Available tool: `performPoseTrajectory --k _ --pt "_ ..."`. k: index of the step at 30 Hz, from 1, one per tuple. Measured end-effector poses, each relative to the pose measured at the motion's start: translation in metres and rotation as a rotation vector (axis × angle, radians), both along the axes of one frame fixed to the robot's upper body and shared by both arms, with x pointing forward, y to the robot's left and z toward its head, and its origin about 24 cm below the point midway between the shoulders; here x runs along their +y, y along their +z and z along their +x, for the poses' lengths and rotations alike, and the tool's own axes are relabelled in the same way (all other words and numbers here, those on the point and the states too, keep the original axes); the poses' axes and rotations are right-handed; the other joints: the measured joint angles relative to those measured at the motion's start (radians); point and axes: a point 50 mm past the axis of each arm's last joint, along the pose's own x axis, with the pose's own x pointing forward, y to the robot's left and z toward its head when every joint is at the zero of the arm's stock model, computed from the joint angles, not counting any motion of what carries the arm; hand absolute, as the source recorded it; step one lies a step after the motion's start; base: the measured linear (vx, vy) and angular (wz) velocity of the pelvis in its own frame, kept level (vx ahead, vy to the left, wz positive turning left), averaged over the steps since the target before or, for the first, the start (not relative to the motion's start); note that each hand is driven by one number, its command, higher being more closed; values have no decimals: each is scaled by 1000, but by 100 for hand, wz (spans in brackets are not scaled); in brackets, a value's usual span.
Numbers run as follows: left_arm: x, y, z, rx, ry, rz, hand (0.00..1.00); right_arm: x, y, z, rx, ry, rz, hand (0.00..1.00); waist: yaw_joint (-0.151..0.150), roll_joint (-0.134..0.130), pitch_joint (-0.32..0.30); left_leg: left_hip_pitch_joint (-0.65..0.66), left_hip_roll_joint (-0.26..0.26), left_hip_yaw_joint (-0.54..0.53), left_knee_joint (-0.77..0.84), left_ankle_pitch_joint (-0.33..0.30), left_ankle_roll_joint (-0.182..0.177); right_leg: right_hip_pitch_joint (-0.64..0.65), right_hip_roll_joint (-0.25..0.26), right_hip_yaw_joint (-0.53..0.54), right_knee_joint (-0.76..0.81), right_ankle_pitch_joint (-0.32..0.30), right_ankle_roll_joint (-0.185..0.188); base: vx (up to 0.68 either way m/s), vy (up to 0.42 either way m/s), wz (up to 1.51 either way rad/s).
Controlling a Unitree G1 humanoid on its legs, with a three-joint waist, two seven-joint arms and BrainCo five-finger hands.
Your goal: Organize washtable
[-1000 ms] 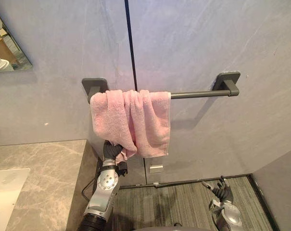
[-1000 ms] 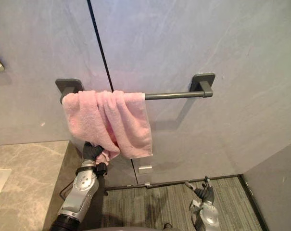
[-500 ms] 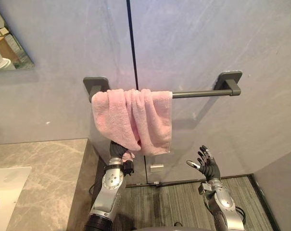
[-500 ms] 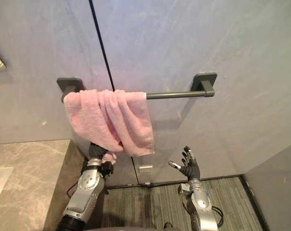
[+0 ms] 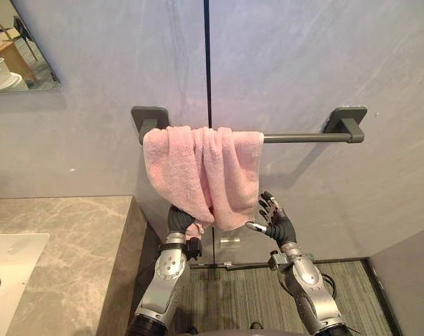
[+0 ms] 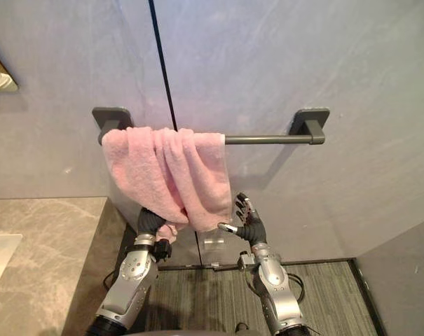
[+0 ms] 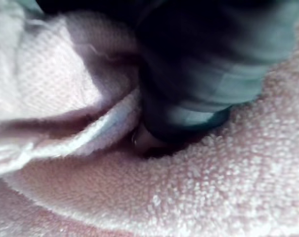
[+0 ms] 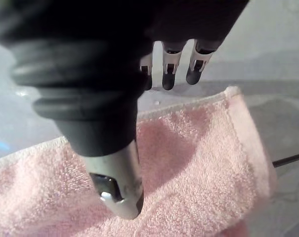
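Right hand (image 5: 276,222) is now raised from down near the floor up to the lower right corner of the pink terry-cloth towel (image 5: 201,175). The whole view is shifted a bit too, so that part is the camera, not stuff moving. Its fingers are spread with the thumb apart and nothing is held; whether the cloth is actually touched can't be told. Left hand (image 5: 178,220) is clamped on the lower left corner, with a bunched fold seen pinched in the left wrist view. The towel is draped in folds over the left end of the dark grey metal towel bar (image 5: 303,137) on the wall, above the grey marble counter (image 5: 71,238).

Handling guess: soft, light, floppy, with a grippy pile and nothing fragile about it. It's probably best taken by the two bottom corners or the hems, so it can be spread flat along the bar. With a one-sided tug it could be dragged right off.

Count: one towel, one bar on two wall mounts, two hands, one counter, one white sink (image 5: 15,252), one mirror (image 5: 29,59).
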Motion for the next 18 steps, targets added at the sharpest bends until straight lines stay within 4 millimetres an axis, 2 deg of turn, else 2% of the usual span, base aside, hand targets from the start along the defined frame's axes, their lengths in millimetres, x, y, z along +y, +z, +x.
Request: performPoseTrajectory --k 7,18 --pt "-3 0 -1 1 -12 -2 100 -3 4 8 -13 -19 -22 0 2 -1 0 -10 0 -8 2 2 3 0 0 -6 0 0 0 -24 -23 3" --pt "-4 -2 -2 14 -19 -32 100 -7 3 16 -7 -55 -48 0 18 -18 1 -33 0 -18 9 3 4 -16 1 -12 3 0 -1 -14 -10 1"
